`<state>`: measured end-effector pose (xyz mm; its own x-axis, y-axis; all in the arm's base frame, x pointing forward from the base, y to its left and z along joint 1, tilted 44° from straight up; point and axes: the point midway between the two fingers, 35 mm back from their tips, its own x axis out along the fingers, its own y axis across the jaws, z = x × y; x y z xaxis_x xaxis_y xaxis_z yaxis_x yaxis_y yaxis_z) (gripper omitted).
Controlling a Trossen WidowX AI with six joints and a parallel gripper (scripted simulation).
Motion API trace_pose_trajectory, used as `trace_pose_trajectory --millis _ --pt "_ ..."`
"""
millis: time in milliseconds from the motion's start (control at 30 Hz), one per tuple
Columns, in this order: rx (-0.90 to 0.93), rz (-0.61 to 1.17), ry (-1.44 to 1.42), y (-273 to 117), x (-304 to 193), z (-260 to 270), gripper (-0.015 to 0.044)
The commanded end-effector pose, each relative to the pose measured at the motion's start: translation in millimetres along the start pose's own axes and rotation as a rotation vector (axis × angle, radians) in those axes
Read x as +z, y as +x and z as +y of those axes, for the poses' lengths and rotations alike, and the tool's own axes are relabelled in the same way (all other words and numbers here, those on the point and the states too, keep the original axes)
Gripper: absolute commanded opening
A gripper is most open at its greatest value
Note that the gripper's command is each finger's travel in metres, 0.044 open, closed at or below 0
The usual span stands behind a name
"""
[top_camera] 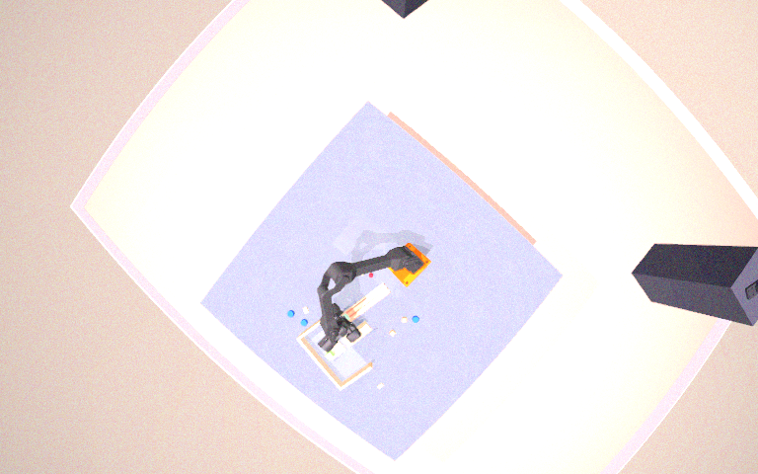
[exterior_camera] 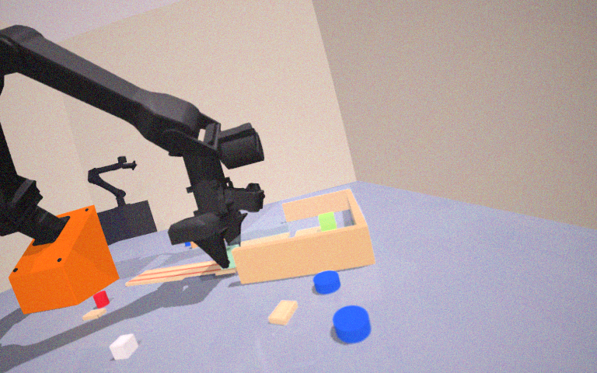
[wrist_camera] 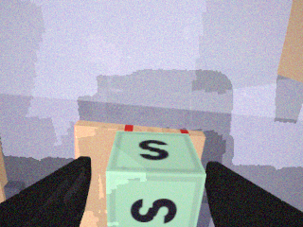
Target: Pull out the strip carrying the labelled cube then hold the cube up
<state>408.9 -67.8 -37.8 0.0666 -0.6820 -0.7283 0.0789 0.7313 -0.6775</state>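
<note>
Beige walls [exterior_camera: 263,78] stand behind a pale blue-violet tabletop [top_camera: 313,212] [exterior_camera: 462,285] [wrist_camera: 156,38], with a smaller black arm [exterior_camera: 108,169] on a dark block [exterior_camera: 134,221] in the background. The large black arm [top_camera: 368,264] [exterior_camera: 109,83] rises from an orange base [top_camera: 406,280] [exterior_camera: 88,268] and bends down towards a low, light wooden box [top_camera: 319,362] [exterior_camera: 303,255]. Its claw [exterior_camera: 229,254] [wrist_camera: 150,169] is partly open, one black finger on either side of a mint-green cube [exterior_camera: 232,255] [wrist_camera: 153,196] marked with a black S. Close up, a gap shows between the cube and the finger at the left of the wrist view — whether the other finger touches it, I cannot tell. That cube sits near the end of a flat wooden strip [exterior_camera: 171,271] [wrist_camera: 97,156] with red lines, just outside the box; the strip lies low, reaching towards the base. Inside the box is a lime-green block [top_camera: 331,353] [exterior_camera: 326,221]. Two blue discs [top_camera: 290,313] [exterior_camera: 351,324] lie outside, near its long wall, and a small red cylinder [top_camera: 370,275] [exterior_camera: 101,299] stands near the base.
</note>
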Motion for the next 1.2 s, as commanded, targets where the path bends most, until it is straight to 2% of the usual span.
trace_pose_trajectory --millis 0,33,267,400,867,1167 --pt "0.000 -0.001 0.001 -0.4 0.3 -0.1 0.0171" --pt "0.000 -0.001 0.001 -0.4 0.3 -0.1 0.0145" --pt "0.000 -0.001 0.001 -0.4 0.3 -0.1 0.0098" --pt "0.000 -0.001 0.000 -2.5 -2.1 0.1 0.0000" --pt "-0.004 0.005 -0.009 -41.5 -57.1 0.5 0.0000" --pt "-0.004 0.006 -0.010 -43.3 -76.5 0.4 0.0000"
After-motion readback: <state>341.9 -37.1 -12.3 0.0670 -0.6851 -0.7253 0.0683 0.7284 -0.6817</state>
